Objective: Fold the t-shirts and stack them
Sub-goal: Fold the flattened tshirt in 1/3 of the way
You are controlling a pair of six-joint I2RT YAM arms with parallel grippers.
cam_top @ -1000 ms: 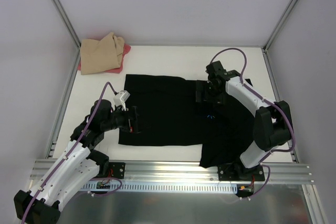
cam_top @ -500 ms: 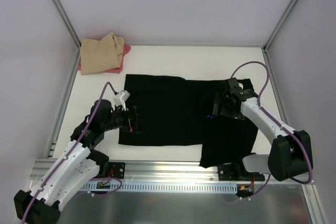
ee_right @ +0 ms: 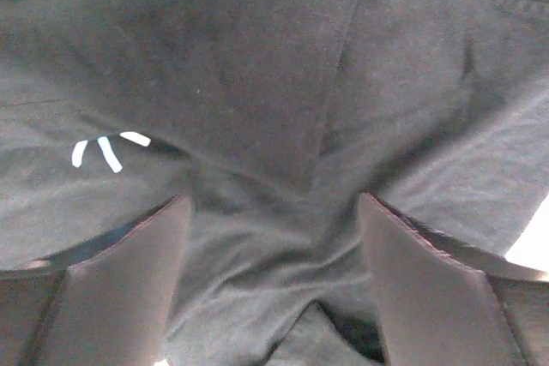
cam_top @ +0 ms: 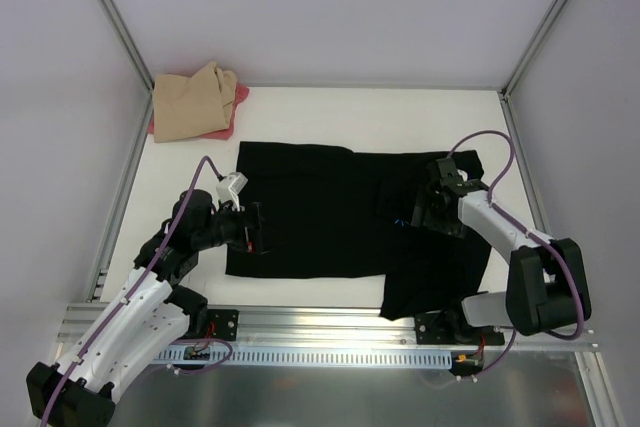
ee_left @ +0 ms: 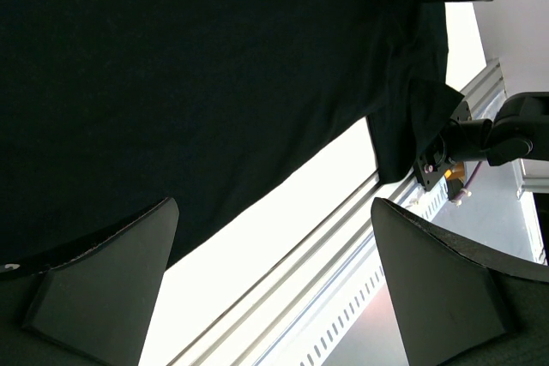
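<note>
black t-shirt (cam_top: 320, 217), flat but wrinkled

Black t-shirt (cam_top: 320, 217): matt, soft cloth, lightly creased. Tan t-shirt (cam_top: 190, 102): matt cloth, rumpled. Table (cam_top: 340, 117): smooth, white, matt. Front rail (cam_top: 320, 325): bare grooved metal, dull sheen

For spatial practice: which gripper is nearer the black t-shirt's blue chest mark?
Right. The right gripper is beside the chest mark; the left gripper is at the black t-shirt's left edge.
</note>
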